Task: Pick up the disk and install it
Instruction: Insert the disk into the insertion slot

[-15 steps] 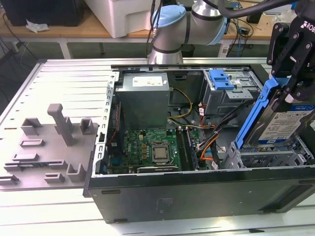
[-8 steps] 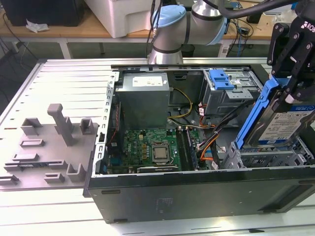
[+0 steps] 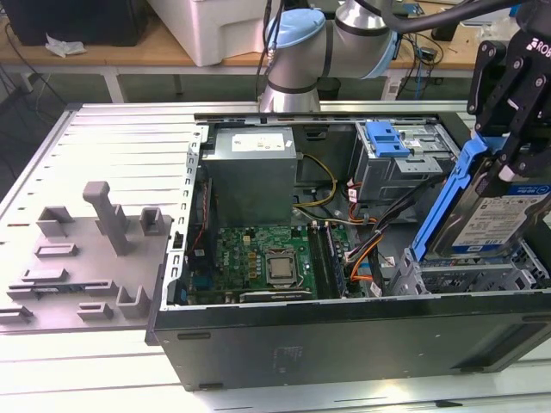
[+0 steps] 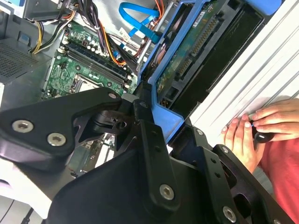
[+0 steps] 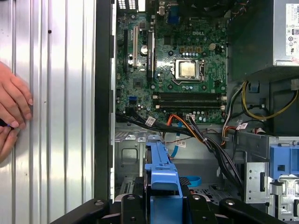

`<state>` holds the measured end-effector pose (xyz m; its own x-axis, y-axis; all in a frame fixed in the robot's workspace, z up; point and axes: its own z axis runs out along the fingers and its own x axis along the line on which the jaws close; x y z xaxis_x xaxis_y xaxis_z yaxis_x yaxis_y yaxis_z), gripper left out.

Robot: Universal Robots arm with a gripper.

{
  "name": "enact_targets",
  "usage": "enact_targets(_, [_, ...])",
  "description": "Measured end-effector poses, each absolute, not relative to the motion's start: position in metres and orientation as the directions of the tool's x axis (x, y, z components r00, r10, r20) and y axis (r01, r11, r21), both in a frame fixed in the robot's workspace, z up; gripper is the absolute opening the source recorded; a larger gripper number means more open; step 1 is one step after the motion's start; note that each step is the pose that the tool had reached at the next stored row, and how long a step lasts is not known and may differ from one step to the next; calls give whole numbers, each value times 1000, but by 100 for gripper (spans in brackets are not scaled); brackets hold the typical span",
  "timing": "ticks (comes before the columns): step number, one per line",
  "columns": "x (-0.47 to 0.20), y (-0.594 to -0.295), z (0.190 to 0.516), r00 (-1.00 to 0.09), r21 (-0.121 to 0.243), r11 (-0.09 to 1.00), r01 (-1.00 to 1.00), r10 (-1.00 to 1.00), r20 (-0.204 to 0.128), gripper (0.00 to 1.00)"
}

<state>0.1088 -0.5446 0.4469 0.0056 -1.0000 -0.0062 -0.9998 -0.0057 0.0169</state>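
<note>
The disk point(image 3: 498, 215), a silver drive with a white-and-blue label in a bright blue carrier rail point(image 3: 449, 196), hangs tilted on edge at the exterior view's right. It is just above the drive bay point(image 3: 469, 274) of the open computer case. My gripper point(image 3: 510, 146) is shut on its upper end. In the second wrist view the disk's green circuit underside point(image 4: 196, 51) and blue carrier point(image 4: 161, 119) run out from between my black fingers point(image 4: 147, 140). The first wrist view shows the carrier's edge point(image 5: 161, 172) over the bay floor.
The case holds a green motherboard point(image 3: 267, 258), a grey power supply box point(image 3: 250, 172), orange and black cables point(image 3: 366, 249) and a drive cage with a small blue latch point(image 3: 387, 138). A grey fixture plate point(image 3: 95, 241) lies at the exterior view's left. A person's hand point(image 4: 252, 130) rests on the ribbed table beside the case.
</note>
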Motion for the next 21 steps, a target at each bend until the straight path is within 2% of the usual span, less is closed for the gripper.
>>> enact_targets(21, [109,-545,442,5,17,-5,-1000,-1000,-6,37])
